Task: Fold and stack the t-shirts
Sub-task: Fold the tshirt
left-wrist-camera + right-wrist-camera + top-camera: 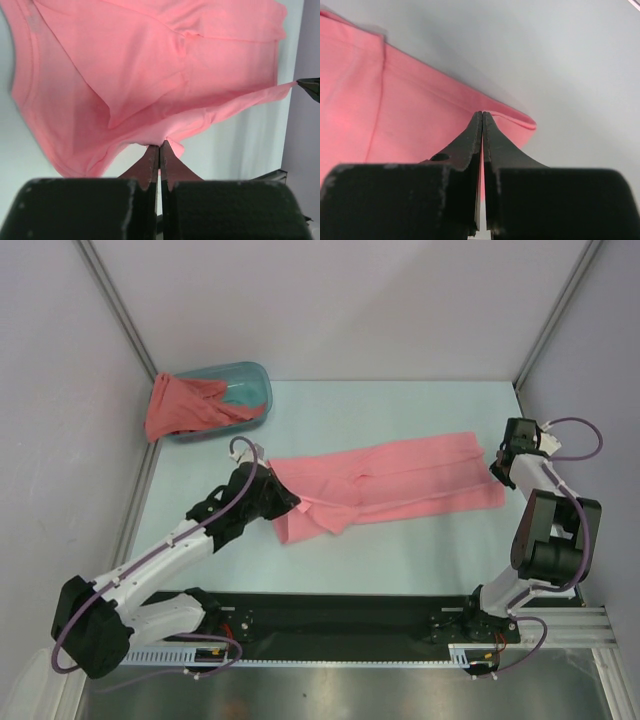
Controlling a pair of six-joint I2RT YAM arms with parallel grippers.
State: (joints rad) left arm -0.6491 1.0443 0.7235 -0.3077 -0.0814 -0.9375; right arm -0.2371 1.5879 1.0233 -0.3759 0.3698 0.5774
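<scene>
Two grippers: both clamped shut. The left gripper [159,145] pinches the near-left edge of the salmon-pink t-shirt [390,485], and the right gripper [482,114] pinches its right-hand corner.
Shirt axis: it runs left to right across the table [400,560], spanning from one arm to the other.
Fold direction, my call: the far side lies away from both grippers.
Other shirt: the coral-red t-shirt [180,410] is draped over the teal tub [252,380] at far left, nearer the left arm.
</scene>
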